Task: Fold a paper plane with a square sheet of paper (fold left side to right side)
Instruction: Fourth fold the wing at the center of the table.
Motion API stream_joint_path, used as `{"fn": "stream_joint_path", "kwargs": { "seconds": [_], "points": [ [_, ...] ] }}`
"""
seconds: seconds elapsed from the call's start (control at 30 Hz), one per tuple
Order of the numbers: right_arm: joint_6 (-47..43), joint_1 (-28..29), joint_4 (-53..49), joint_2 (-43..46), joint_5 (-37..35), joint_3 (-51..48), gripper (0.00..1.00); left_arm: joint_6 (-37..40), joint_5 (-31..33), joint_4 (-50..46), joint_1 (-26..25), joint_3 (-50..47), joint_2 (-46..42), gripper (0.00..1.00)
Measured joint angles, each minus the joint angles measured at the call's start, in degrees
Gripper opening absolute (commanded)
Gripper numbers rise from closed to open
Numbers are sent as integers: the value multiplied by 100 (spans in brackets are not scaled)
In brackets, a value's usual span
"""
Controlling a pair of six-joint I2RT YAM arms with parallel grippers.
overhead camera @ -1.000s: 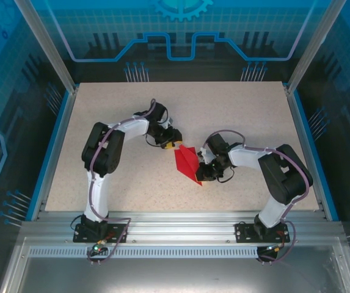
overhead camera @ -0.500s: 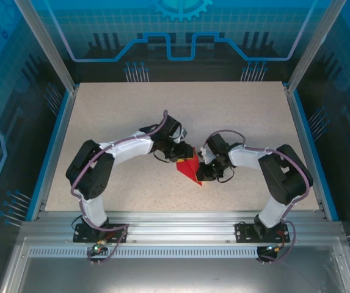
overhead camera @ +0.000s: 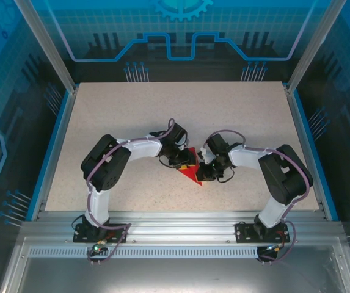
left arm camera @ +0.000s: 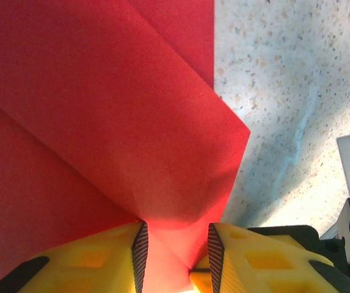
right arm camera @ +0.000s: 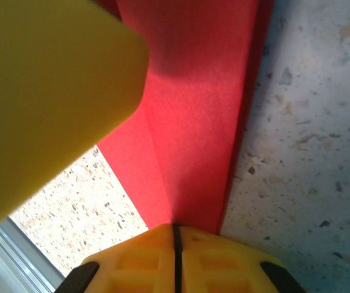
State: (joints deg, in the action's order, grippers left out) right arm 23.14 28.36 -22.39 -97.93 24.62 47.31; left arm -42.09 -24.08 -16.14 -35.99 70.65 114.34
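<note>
While right gripper [right arm camera: 175, 235] pinches paper [right arm camera: 193, 122] | left gripper [left arm camera: 175, 247] straddles it, grip unclear

The top external camera looked steeply down from above and behind the arm bases, taking in the whole bench [overhead camera: 132, 110] with the folded red paper [overhead camera: 190, 173] near its middle. The left wrist camera sat right over that paper, facing along the left hand [left arm camera: 176, 237] across its creases. The right wrist camera, equally close, faced along the right hand [right arm camera: 175, 228] at the paper's edge. All three views shared the paper and the speckled bench beside it.
</note>
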Motion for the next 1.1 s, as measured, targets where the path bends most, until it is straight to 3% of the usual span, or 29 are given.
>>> {"fn": "stream_joint_path", "kwargs": {
  "seconds": [0.73, 1.1],
  "points": [
    [0, 0, -2, 0, -2, 0, 8, 57, -131, 107, 549, -7, -490, 37],
    [0, 0, -2, 0, -2, 0, 9, 264, -168, -2, 610, 975, 437, 36]
  ]
}}
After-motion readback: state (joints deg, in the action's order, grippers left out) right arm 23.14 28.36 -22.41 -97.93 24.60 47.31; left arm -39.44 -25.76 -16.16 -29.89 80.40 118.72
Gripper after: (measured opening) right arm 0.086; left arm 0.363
